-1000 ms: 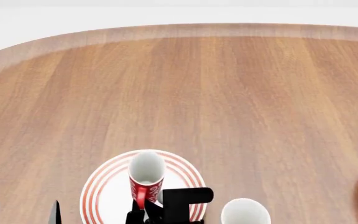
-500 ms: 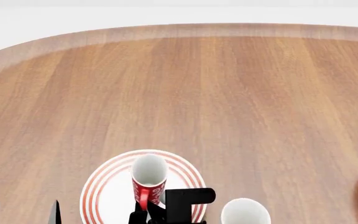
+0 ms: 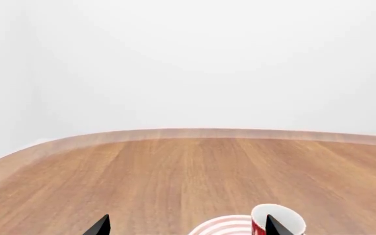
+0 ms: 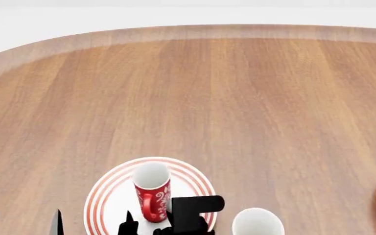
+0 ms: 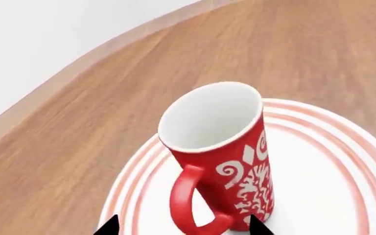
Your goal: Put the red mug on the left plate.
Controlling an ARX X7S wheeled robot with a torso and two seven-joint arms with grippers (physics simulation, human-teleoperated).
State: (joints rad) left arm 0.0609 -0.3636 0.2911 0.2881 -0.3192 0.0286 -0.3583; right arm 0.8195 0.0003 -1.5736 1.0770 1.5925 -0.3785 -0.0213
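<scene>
Head view shows the red mug (image 4: 152,192) standing upright on the left plate (image 4: 104,198), the right end effector (image 4: 150,226) spread wide around its handle side (left end effector (image 4: 22,221) idle, also open). Retreating carelessly could snag the handle and topple it.

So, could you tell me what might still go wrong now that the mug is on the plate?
The right gripper is open, but its fingertips flank the red mug near its handle; a careless retreat could snag the handle and tip the mug. The white mug beside the left plate could also be bumped.
</scene>
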